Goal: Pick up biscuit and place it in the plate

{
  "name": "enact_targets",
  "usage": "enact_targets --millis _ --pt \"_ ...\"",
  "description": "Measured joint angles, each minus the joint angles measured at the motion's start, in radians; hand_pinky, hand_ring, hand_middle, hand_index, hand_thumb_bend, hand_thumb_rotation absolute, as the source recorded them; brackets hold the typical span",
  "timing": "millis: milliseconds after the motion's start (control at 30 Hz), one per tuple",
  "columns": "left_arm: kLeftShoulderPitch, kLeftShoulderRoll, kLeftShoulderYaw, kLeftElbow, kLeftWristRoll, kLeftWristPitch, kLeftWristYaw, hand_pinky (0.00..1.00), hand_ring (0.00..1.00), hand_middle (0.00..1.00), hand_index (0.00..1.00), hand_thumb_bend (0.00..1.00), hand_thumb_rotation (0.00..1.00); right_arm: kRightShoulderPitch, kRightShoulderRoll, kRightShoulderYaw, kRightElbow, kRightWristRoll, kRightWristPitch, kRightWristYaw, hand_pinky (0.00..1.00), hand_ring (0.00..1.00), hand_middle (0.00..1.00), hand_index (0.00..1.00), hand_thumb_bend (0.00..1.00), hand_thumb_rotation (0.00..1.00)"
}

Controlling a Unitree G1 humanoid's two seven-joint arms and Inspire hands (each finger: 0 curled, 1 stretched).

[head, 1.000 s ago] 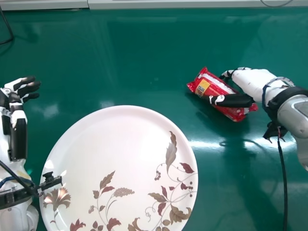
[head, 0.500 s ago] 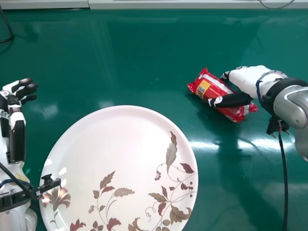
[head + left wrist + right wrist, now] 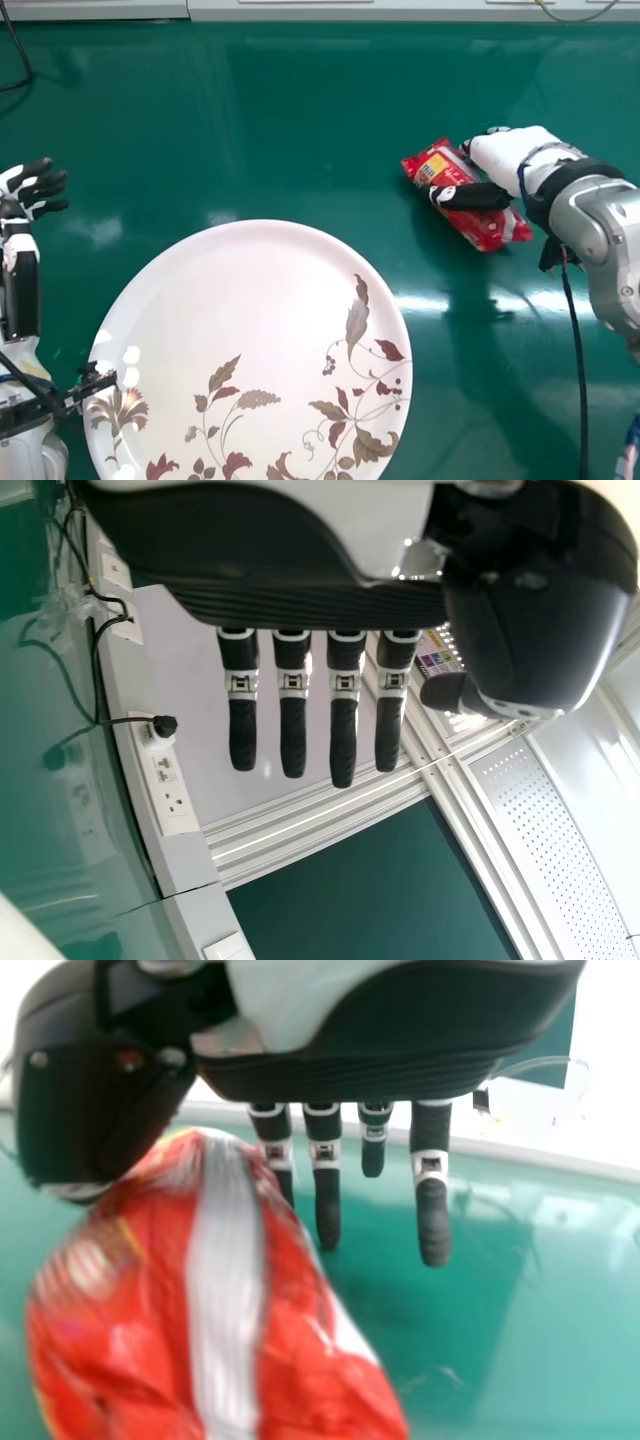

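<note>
My right hand (image 3: pixel 468 196) pinches the red biscuit packet (image 3: pixel 488 222), its thumb across the near side and its fingers at the far side. The packet lies slanted, to the right of and beyond the white plate (image 3: pixel 240 300) with leaf patterns. In the right wrist view, the packet (image 3: pixel 130 1330) is close up against the thumb side of the right hand (image 3: pixel 326 1195). At the left edge my left hand (image 3: pixel 35 188) is open, beside the plate. The left wrist view shows the left hand (image 3: pixel 343 720) with straight fingers and nothing held.
A green table (image 3: pixel 300 120) lies under everything. Black cables run at its far left corner (image 3: pixel 18 60) and down from my right wrist (image 3: pixel 578 360). A pale ledge (image 3: pixel 400 10) borders the far side. A blue-and-white object (image 3: pixel 630 450) shows at the lower right.
The packet has shifted slightly right and turned a little steeper with my right hand, while the right forearm has swung somewhat left. My left hand has drifted slightly left.
</note>
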Motion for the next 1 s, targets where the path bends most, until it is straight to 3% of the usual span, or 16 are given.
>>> enact_targets --millis 167,467,700,1000 --pt "0.003 0.000 0.005 -0.010 0.000 0.012 -0.004 0.59 0.69 0.68 0.73 0.10 0.33 0.043 0.007 -0.027 0.080 0.040 -0.117 -0.214 0.08 0.38 0.45 0.52 0.50 0.00" --pt "0.000 0.000 0.018 -0.012 0.000 0.025 -0.013 0.58 0.69 0.68 0.72 0.10 0.33 0.070 0.030 -0.047 0.105 0.060 -0.166 -0.343 0.07 0.40 0.46 0.51 0.51 0.00" --pt "-0.002 0.000 0.020 -0.017 0.001 0.041 -0.019 0.56 0.69 0.68 0.72 0.11 0.38 0.136 0.049 -0.082 0.001 0.101 -0.165 -0.326 0.06 0.42 0.48 0.49 0.51 0.00" --pt "-0.004 0.000 0.021 -0.021 0.001 0.051 -0.029 0.56 0.70 0.68 0.72 0.12 0.41 0.190 0.072 -0.197 -0.317 0.140 -0.119 -0.262 0.06 0.42 0.48 0.49 0.51 0.00"
